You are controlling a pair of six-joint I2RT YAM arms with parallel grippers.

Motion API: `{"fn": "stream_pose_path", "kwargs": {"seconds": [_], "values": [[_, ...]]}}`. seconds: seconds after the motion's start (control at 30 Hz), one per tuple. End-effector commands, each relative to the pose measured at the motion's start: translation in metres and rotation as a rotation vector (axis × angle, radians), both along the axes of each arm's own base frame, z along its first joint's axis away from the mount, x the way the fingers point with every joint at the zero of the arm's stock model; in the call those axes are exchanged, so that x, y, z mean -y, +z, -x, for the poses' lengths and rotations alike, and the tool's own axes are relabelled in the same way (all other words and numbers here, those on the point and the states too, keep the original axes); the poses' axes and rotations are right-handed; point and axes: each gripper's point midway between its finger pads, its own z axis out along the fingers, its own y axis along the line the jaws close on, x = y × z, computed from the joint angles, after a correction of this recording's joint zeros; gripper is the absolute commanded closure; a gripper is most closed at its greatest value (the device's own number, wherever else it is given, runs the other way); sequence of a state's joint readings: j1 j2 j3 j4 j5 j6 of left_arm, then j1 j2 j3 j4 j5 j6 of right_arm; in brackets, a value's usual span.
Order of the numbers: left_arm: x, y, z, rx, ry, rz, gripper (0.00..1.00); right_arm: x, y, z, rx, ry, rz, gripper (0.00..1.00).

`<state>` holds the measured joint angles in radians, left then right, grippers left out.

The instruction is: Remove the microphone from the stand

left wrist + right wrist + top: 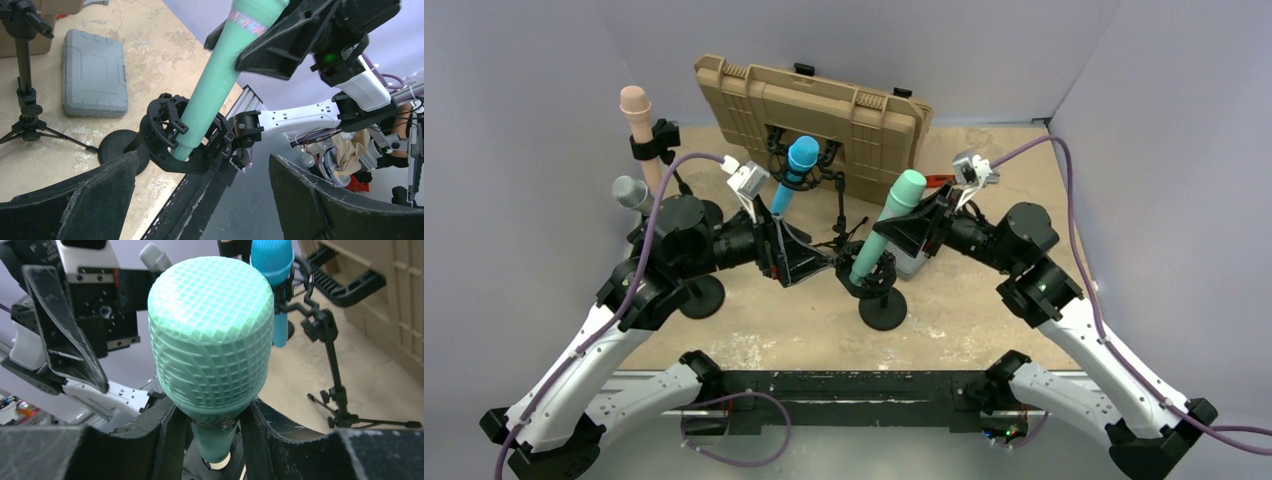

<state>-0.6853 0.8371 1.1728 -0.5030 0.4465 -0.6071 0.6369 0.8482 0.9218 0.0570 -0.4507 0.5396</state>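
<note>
The mint-green microphone (210, 340) sits in the stand (882, 300), its tail pushed down into the stand's black cradle (185, 135) and its body leaning up and away from the stand's round base (883, 315). The right gripper (214, 425) meets it well above the cradle, just under the mesh head, one finger on each side of the neck. The fingers are closed on the neck and pressing on it. That high hold probably leaves the full length of the handle free to slide out along its own lean.

The left gripper (202, 160) hangs just beside the cradle with its fingers spread wide, holding nothing. It looks placed to steady the stand, which might otherwise tip or lift with the microphone. Beyond the stand, a blue microphone (799, 165) stands on its own tripod in front of a tan case (824, 100).
</note>
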Motion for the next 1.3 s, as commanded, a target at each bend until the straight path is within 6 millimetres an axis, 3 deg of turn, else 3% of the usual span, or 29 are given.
{"fn": "stream_pose_path", "kwargs": {"seconds": [0.0,0.2,0.33,0.43,0.6,0.73,0.8,0.97,1.07,1.17,1.27], "values": [[-0.002,0.006,0.002,0.040,-0.001,0.004,0.00,0.016,0.066,-0.003,0.158,-0.093,-0.064,0.82],[-0.006,0.006,0.004,0.039,0.015,0.001,0.00,0.031,0.099,-0.010,0.223,-0.192,-0.070,0.89],[-0.008,0.005,0.005,0.034,0.023,-0.006,0.00,0.053,0.123,-0.011,0.283,-0.303,-0.066,0.94],[-0.010,0.003,0.004,0.031,0.035,-0.013,0.00,0.089,0.135,-0.019,0.304,-0.490,-0.066,1.00],[-0.012,0.002,0.004,0.036,0.041,-0.025,0.00,0.177,0.132,-0.028,0.265,-0.922,-0.074,1.00],[-0.012,0.000,0.003,0.039,0.044,-0.033,0.00,0.246,0.080,-0.045,0.096,-1.354,0.055,1.00],[-0.011,-0.002,0.003,0.034,0.041,-0.038,0.00,0.261,0.044,-0.056,0.025,-1.515,0.218,1.00],[-0.015,-0.004,0.004,0.035,0.045,-0.054,0.01,0.252,-0.037,-0.093,-0.063,-1.585,0.667,1.00],[-0.019,-0.005,0.006,0.044,0.055,-0.062,0.01,0.262,-0.086,-0.119,-0.201,-1.565,0.807,1.00],[-0.025,-0.005,0.009,0.050,0.068,-0.071,0.01,0.271,-0.125,-0.145,-0.327,-1.494,0.770,1.00],[-0.030,-0.004,0.013,0.057,0.072,-0.073,0.01,0.275,-0.146,-0.172,-0.405,-1.397,0.595,1.00]]}}
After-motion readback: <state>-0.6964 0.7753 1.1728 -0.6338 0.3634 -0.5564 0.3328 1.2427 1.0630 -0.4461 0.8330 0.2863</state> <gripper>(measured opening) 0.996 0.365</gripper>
